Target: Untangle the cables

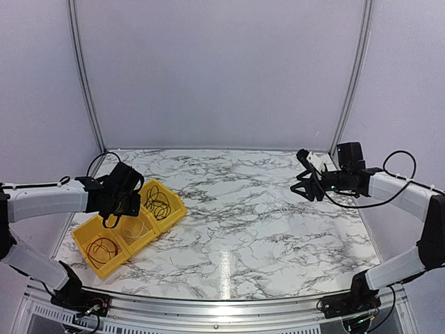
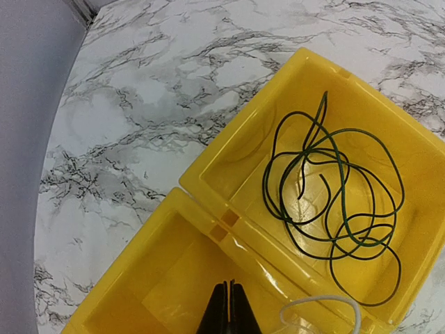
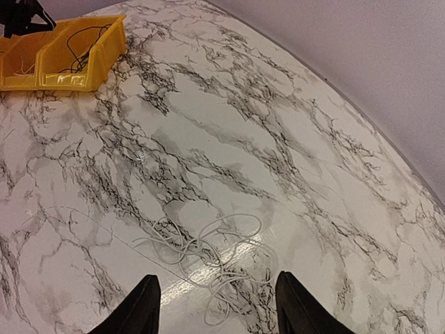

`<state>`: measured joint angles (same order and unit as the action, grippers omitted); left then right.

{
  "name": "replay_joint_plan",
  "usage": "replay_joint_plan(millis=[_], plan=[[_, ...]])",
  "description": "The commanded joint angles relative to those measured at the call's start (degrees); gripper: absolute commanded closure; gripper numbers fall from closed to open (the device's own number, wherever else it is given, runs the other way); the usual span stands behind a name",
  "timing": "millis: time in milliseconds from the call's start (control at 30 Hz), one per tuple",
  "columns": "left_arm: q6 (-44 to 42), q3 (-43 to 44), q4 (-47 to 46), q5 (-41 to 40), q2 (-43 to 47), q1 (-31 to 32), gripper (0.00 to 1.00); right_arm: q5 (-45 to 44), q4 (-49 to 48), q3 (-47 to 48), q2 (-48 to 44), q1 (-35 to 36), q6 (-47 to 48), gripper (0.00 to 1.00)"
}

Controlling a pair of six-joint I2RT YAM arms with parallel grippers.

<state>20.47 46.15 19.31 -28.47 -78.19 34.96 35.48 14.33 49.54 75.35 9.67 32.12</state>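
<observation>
White cables (image 3: 201, 243) lay tangled on the table (image 3: 292, 139) just ahead of the right gripper (image 3: 217, 278), its fingers wide apart and empty.

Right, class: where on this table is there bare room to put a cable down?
Free: the far strip of the marble table along the back wall, and the stretch between the yellow bins and the pale cable tangle. Crowded: the bins, and under the open right gripper.
</observation>
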Motion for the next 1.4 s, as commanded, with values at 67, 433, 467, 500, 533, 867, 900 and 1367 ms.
replay_joint_plan(millis=[67,433,467,500,533,867,900,1367], plan=[[6.73,-1.68,1.65,1.16,0.78,-1.1,1.0,0.7,1.39,0.62,1.39,-0.2,1.25,0.44],[7.88,-2.35,4.01,7.44,-0.47,-4.26,1.0,0.99,2.1,0.98,1.97,-0.16,1.71,0.44],[8.06,-2.33,4.27,7.46,0.26,-4.33,1.0,0.99,2.11,0.96,1.99,-0.19,1.78,0.44],[7.86,-2.42,4.54,7.68,1.09,-4.37,1.0,0.99,2.17,0.96,1.99,-0.16,1.87,0.44],[7.38,-2.49,4.68,8.13,1.87,-4.37,0.98,0.99,2.24,0.92,2.06,-0.14,1.81,0.44],[5.11,-0.56,9.56,6.77,10.58,-5.25,0.5,1.85,4.92,2.51,3.92,-0.11,2.76,0.45],[4.62,-0.21,9.66,6.5,11.7,-5.24,0.49,1.93,4.88,2.53,3.86,-0.1,2.75,0.45],[-0.34,3.17,-0.04,23.36,12.91,-4.59,0.5,0.86,4.59,2.46,4.42,0.63,3.31,0.47]])
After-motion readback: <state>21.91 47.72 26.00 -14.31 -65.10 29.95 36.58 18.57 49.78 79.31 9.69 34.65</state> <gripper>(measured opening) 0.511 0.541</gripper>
